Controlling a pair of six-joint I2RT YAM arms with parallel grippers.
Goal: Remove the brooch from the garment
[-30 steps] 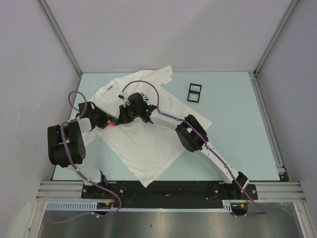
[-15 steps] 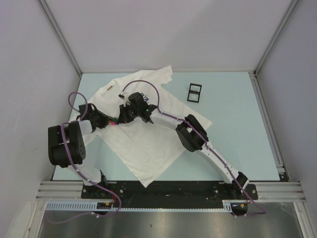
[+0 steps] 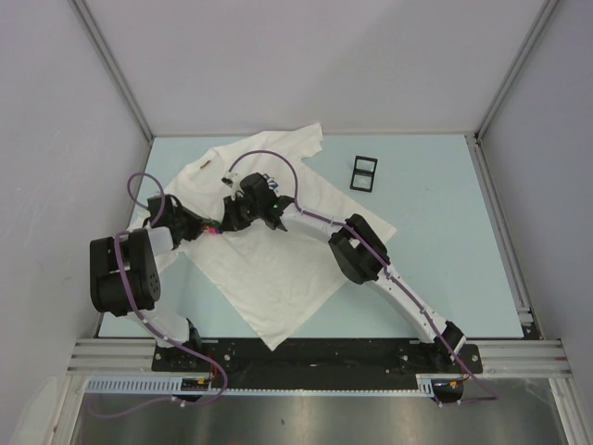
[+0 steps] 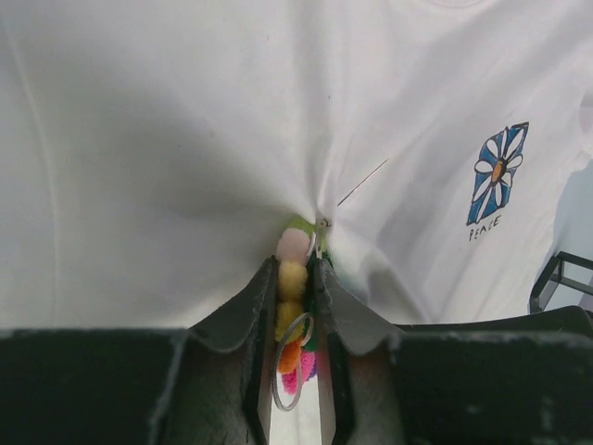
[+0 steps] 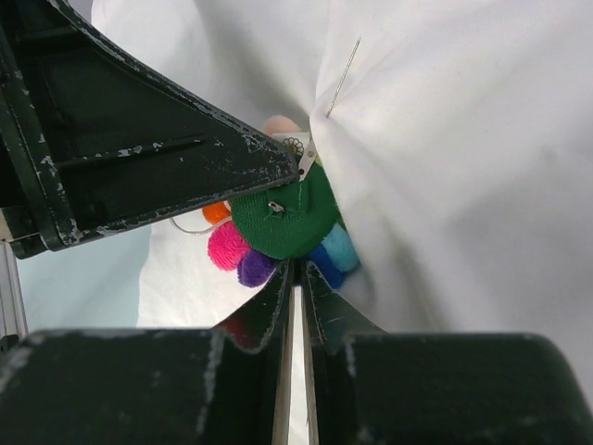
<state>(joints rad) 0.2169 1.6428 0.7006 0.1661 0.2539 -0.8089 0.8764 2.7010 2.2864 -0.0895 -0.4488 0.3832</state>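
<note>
The brooch (image 4: 292, 278) is a cluster of coloured pompoms on a round green backing (image 5: 283, 218) with a wire ring, and its pin (image 5: 343, 65) passes through the garment (image 3: 278, 269), a white T-shirt spread on the table. The fabric puckers around the pin (image 4: 361, 183), left of the blue flower emblem (image 4: 498, 171). My left gripper (image 4: 295, 264) is shut on the pompoms from the side. My right gripper (image 5: 296, 264) is shut with its tips pinching the lower rim of the green backing. Both grippers meet over the shirt's chest (image 3: 218, 224).
A small black frame (image 3: 364, 172) lies on the pale blue tabletop (image 3: 445, 232) to the right of the shirt. The shirt's tan collar label (image 3: 205, 164) sits at the upper left. Grey walls close in the table on three sides.
My left gripper has closed in on the brooch, and its fingers now have the pompoms between them. The right arm has held still.
</note>
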